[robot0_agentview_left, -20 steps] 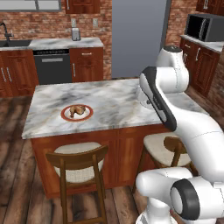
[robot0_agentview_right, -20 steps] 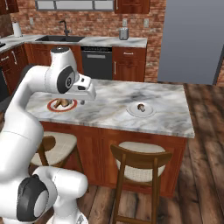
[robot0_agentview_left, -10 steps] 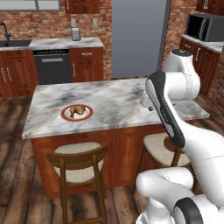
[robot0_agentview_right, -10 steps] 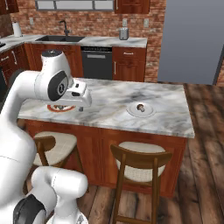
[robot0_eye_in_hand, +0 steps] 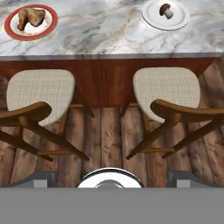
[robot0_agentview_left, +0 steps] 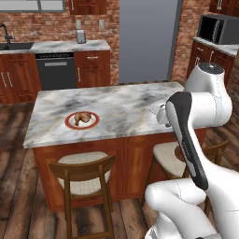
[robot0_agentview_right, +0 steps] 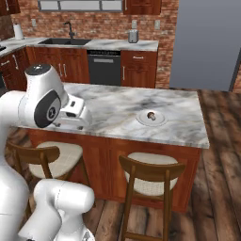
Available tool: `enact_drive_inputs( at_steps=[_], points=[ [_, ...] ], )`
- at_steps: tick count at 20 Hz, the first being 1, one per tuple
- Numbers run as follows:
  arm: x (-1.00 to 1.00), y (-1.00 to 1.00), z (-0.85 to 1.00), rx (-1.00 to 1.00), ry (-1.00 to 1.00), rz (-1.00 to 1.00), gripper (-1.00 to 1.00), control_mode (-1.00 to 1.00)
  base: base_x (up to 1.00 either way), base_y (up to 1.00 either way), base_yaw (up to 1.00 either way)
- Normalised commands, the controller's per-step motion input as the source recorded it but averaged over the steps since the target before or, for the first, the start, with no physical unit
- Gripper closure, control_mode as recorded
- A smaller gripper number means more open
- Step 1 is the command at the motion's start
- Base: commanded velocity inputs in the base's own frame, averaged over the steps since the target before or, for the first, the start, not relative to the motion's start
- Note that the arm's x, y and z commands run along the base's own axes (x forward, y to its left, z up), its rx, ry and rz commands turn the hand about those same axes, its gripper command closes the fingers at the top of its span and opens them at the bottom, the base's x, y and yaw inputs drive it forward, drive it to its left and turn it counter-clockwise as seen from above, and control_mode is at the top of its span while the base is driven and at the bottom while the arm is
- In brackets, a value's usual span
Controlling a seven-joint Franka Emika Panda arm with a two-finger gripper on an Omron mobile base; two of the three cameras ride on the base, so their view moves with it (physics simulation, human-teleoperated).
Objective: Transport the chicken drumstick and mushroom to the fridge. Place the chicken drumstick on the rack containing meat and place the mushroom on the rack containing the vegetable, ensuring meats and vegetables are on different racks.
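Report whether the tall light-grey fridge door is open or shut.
Shut. The tall light-grey fridge shows a flat closed door front with no pale interior, shelves or drawers visible.

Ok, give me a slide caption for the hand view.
Looking down past two stools at the marble island: chicken drumstick on red-rimmed plate, mushroom on white plate.

The marble island top (robot0_agentview_left: 116,105) lies open between the red-rimmed plate (robot0_agentview_left: 82,120) with the drumstick (robot0_eye_in_hand: 30,16) and the white plate (robot0_eye_in_hand: 166,14) with the mushroom (robot0_eye_in_hand: 166,10), which sit well apart. Two stools (robot0_eye_in_hand: 41,94) (robot0_eye_in_hand: 168,92) stand against the near edge. The fridge (robot0_agentview_left: 145,39) door is closed beyond the island.
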Motion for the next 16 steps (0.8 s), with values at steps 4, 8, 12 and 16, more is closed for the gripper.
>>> enact_drive_inputs(
  at_steps=[4, 8, 12, 16],
  points=[
    [-0.20, -0.06, 0.18, 0.00, 0.00, 0.00, -1.00, 1.00, -0.09, -0.19, -0.01],
    [0.00, 0.00, 0.00, 0.00, 0.00, 0.00, -1.00, 1.00, -0.11, -1.00, 0.01],
    [0.00, 0.00, 0.00, 0.00, 0.00, 0.00, -1.00, 1.00, 0.00, -1.00, 0.13],
    [0.00, 0.00, 0.00, 0.00, 0.00, 0.00, -1.00, 1.00, 0.00, -1.00, 0.24]
  ],
)
